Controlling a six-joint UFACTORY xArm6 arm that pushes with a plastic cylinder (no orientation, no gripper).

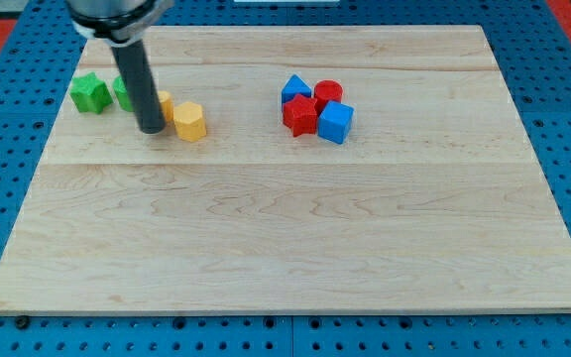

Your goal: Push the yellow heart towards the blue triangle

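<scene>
Your tip (152, 129) rested on the desk (285, 238) at the view's left, hard against a half-hidden yellow heart (165, 104); no jaws were fitted. A yellow hexagonal block (190, 122) lay just to its right, and you risked shoving that instead, or both together. The blue triangle (295, 89) waited well apart, clustered with a red cylinder (328, 93), red star (300, 116) and blue cube (335, 122). Two green blocks (91, 93) sat behind.

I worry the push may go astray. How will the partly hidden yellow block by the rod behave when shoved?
The yellow block looks rigid and squat, so it should slide on the smooth wooden board, not tip. My tip sits at its left edge, so an off-centre push may spin it. The yellow hexagon close on its right would probably be nudged along.
</scene>
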